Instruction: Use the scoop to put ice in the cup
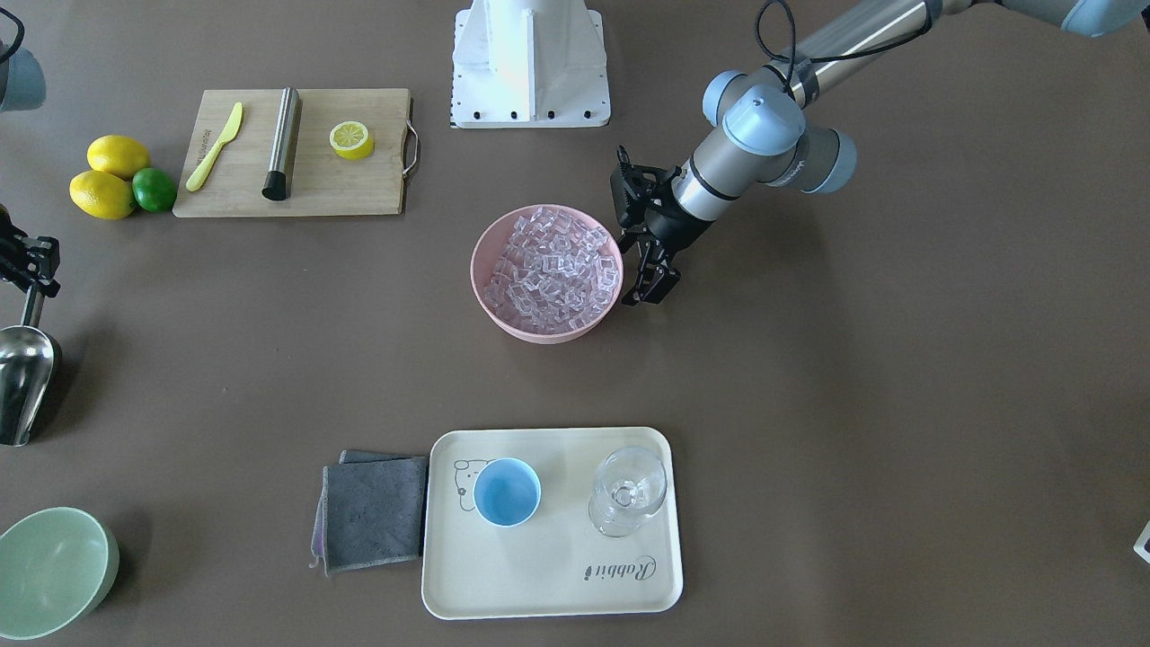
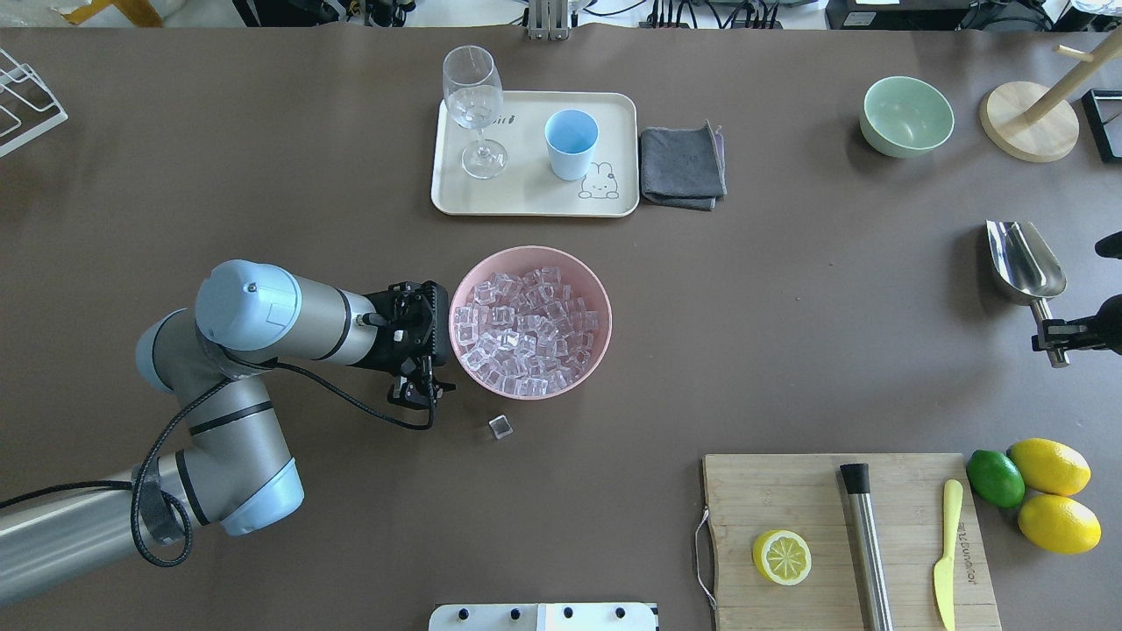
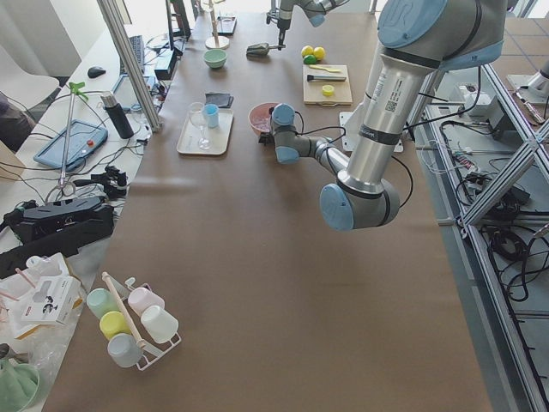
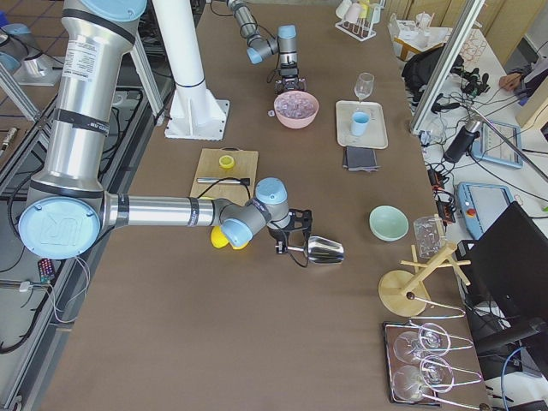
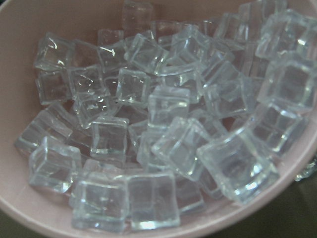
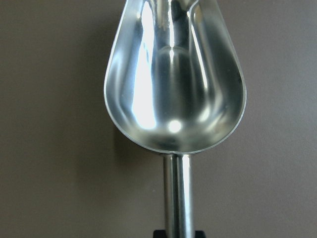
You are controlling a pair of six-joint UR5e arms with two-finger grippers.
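The ice [image 2: 526, 333] fills a pink bowl [image 2: 605, 298] at the table's middle; the left wrist view looks straight into it [image 5: 168, 144]. My left gripper [image 2: 422, 394] hangs just beside the bowl's rim, fingers down, and looks open and empty. The light-blue cup [image 2: 571, 143] stands empty on a cream tray [image 2: 526, 197]. My right gripper [image 2: 1056, 337] is shut on the handle of the silver scoop [image 2: 1024, 258] at the table's right side. The scoop's trough [image 6: 173, 74] is empty.
One loose ice cube [image 2: 500, 427] lies on the table near the bowl. A stemmed glass [image 2: 473, 96] shares the tray, with a grey cloth [image 2: 682, 166] beside it. A green bowl [image 2: 906, 116], wooden stand [image 2: 1027, 123], cutting board [image 2: 841, 517] and lemons [image 2: 1052, 491] are on the right.
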